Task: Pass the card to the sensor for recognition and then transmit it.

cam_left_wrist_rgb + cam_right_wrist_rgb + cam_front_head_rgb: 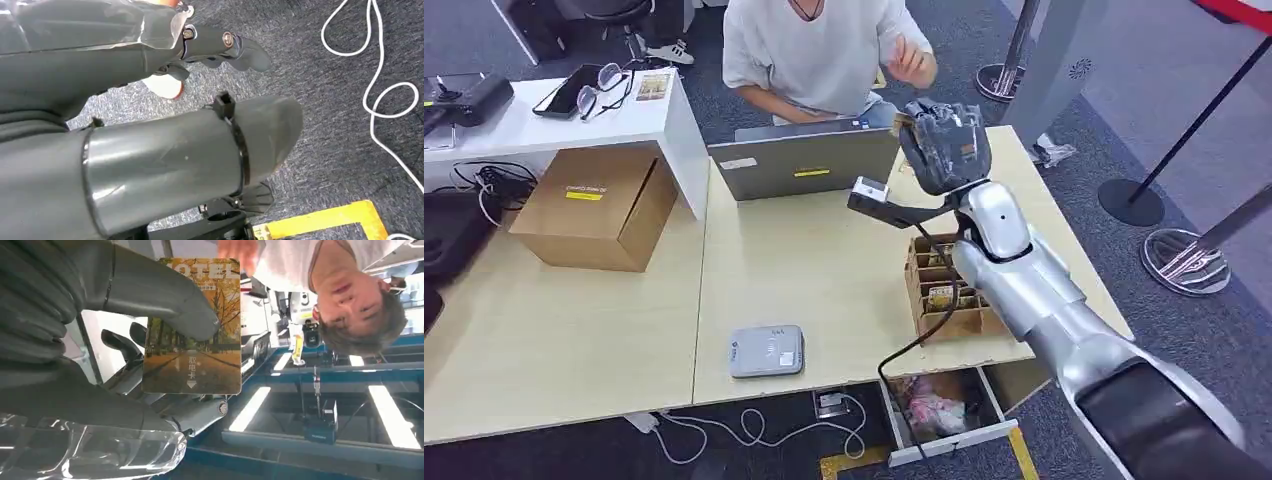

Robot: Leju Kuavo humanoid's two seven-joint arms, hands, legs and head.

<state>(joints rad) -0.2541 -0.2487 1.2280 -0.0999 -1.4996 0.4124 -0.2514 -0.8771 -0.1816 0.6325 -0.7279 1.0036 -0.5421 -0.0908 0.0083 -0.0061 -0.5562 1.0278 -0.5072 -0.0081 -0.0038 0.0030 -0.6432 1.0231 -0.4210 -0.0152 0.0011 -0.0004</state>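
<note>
1. Closest to the robot, at the near edge of the light wood table [824, 280], there's the grey card sensor [766, 350] lying flat with nothing on it. Under the table edge an open drawer [944, 410] sticks out, and a white cable [744, 425] loops on the carpet.
2. The left hand [220, 47] is hanging down over the grey carpet. Its fingers have nothing in them, and they're spread.
3. Further in, on the right side of the table, a cardboard card box [944, 285] with compartments sits under the raised right arm.
4. The right hand [944, 145] is lifted above the far part of the table, and it's grasping the card [192, 327], an autumn-tree hotel key card, with the thumb pressed across its face.
5. Next to that hand is an open grey laptop [804, 160], back facing the robot.
6. Behind the laptop sits a person [809, 50] in a white shirt, one hand [912, 62] raised near the card.
7. Off to the left, a cardboard box [599, 205] sits beside a white desk.
</note>
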